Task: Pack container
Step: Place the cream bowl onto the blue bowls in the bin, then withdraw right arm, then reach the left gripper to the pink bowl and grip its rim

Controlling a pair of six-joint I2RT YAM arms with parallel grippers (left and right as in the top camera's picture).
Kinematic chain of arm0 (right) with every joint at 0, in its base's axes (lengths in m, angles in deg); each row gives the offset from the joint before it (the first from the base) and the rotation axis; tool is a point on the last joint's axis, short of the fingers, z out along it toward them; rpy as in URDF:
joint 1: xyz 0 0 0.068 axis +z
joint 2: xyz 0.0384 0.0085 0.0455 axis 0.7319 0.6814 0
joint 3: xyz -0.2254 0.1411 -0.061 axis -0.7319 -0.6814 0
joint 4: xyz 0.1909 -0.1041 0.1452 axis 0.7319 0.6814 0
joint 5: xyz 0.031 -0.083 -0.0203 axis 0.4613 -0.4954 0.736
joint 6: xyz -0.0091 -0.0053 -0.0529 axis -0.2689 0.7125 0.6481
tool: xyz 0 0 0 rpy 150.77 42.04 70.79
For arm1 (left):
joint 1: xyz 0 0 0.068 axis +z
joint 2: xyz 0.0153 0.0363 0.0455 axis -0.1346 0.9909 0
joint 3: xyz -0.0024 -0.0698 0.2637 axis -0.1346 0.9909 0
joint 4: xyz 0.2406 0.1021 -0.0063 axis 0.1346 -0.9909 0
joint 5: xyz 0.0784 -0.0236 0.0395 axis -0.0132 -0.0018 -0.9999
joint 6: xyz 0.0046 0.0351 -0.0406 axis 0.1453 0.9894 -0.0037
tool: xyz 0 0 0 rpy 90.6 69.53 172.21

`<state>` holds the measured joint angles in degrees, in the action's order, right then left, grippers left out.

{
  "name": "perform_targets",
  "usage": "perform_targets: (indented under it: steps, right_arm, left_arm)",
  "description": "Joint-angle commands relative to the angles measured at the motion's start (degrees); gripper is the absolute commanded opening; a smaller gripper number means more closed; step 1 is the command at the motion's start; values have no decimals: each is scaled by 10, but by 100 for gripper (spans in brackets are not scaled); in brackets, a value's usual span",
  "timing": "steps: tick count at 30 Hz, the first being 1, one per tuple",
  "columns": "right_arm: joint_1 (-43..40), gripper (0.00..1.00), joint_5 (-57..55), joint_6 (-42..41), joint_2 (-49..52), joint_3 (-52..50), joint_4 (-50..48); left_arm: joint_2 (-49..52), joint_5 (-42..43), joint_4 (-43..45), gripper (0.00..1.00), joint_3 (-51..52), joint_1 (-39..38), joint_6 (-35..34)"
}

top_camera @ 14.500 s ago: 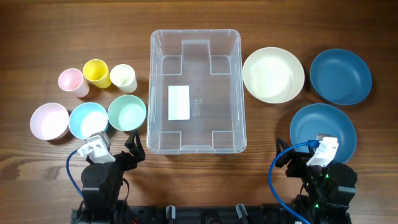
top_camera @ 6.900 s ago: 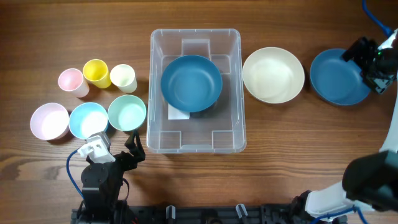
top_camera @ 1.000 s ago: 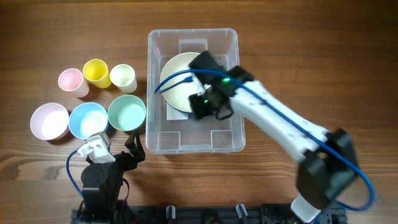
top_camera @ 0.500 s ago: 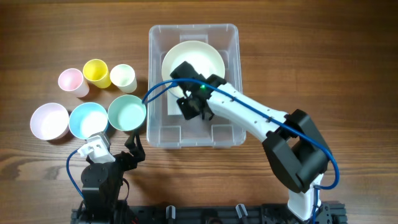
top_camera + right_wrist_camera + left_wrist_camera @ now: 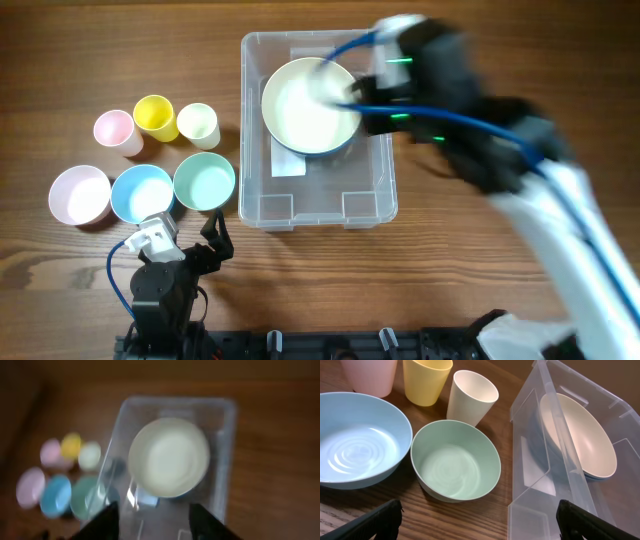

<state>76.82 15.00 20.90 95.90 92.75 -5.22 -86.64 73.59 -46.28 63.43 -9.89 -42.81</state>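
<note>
The container (image 5: 318,205), a clear plastic bin, stands mid-table. A cream bowl (image 5: 308,104) lies inside its far half, nested on a blue bowl whose rim (image 5: 322,150) shows beneath. My right arm (image 5: 440,100) is a blur above the bin's right side. In the right wrist view my right gripper (image 5: 156,524) hangs high over the container (image 5: 226,460) and the cream bowl (image 5: 169,456), open and holding nothing. My left gripper (image 5: 212,240) rests near the front edge, open and empty; its wrist view shows the container wall (image 5: 535,460) to the right.
Left of the bin stand a pink cup (image 5: 113,130), a yellow cup (image 5: 155,116) and a cream cup (image 5: 198,124). In front of them sit a pink bowl (image 5: 79,194), a light blue bowl (image 5: 141,192) and a green bowl (image 5: 204,180).
My right gripper has opened, let go of the cream bowl inside the bin, and lifted up and away to the right. The left arm has not moved.
</note>
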Motion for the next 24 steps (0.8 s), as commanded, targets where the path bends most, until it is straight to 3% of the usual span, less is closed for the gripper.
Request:
perform_targets:
  steps: [1, 6, 9, 10, 13, 18, 24]
  right_arm:
    - [-140, 55, -28, -65, -63, -1, 35]
    - [-399, 59, 41, -60, -56, -4, 98]
    - [-507, 72, 90, -61, -8, -8, 112]
    - [-535, 83, 91, -63, 15, -8, 116]
    - [-567, 99, 93, -63, 62, -8, 134]
    - [-568, 100, 93, -62, 108, -8, 148]
    - [-568, 100, 93, -62, 114, -9, 151]
  left_arm:
    - [-5, 5, 2, 100, 3, -3, 1]
    - [-5, 5, 2, 100, 3, -3, 1]
    - [-5, 5, 2, 100, 3, -3, 1]
    - [-5, 5, 2, 100, 3, -3, 1]
    - [-5, 5, 2, 100, 3, -3, 1]
    - [-5, -14, 2, 100, 3, -3, -2]
    - [-5, 116, 13, 100, -4, -3, -2]
